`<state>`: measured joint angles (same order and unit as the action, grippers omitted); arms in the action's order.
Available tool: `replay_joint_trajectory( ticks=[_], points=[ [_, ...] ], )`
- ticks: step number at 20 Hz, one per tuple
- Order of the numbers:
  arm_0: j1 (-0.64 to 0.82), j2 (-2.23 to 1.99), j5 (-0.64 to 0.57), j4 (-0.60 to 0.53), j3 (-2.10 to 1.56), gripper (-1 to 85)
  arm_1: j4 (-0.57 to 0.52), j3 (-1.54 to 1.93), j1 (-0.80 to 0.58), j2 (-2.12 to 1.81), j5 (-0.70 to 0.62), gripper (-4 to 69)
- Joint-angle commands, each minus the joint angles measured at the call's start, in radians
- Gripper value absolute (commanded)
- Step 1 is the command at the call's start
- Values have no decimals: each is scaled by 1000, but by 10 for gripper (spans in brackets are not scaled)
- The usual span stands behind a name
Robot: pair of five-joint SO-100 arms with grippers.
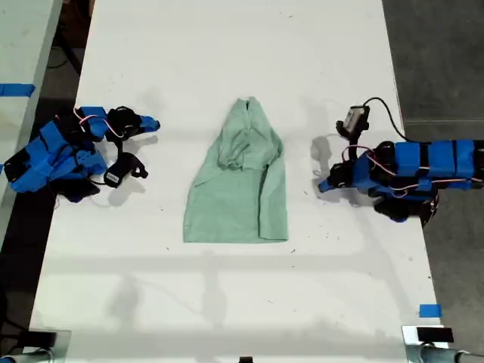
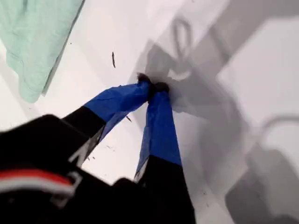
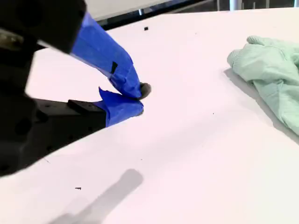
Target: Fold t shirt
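The pale mint-green t shirt (image 1: 240, 189) lies wrinkled on the white table (image 1: 227, 53), narrow end toward the exterior view's top and straight hem toward its bottom. One side is folded over along its edge at the exterior view's right. My first gripper (image 1: 324, 184) (image 2: 153, 86) rests shut and holding nothing on the table at the exterior view's right, a short gap from the shirt (image 2: 37, 32). My second gripper (image 1: 153, 123) (image 3: 140, 99) sits shut and holding nothing at the exterior view's left, well apart from the shirt (image 3: 271, 70).
Bare white tabletop surrounds the shirt on all sides. Blue tape (image 1: 429, 310) marks the table near the exterior view's lower right. A second table with blue tape (image 1: 17, 89) stands at the exterior view's left. Cables (image 1: 386, 113) loop over the first arm.
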<state>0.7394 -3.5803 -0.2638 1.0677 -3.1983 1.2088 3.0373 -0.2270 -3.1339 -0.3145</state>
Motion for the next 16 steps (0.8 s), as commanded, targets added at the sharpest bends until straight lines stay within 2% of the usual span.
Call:
replay_joint_trajectory(
  ticks=[1, 16],
  points=[
    [-8, -5, -5, -6, -11, -2, 146, 60, -29, -376, 15, 17],
    [-8, -5, -5, -5, -11, -2, 144, 61, -49, -373, 34, 15]
  ],
)
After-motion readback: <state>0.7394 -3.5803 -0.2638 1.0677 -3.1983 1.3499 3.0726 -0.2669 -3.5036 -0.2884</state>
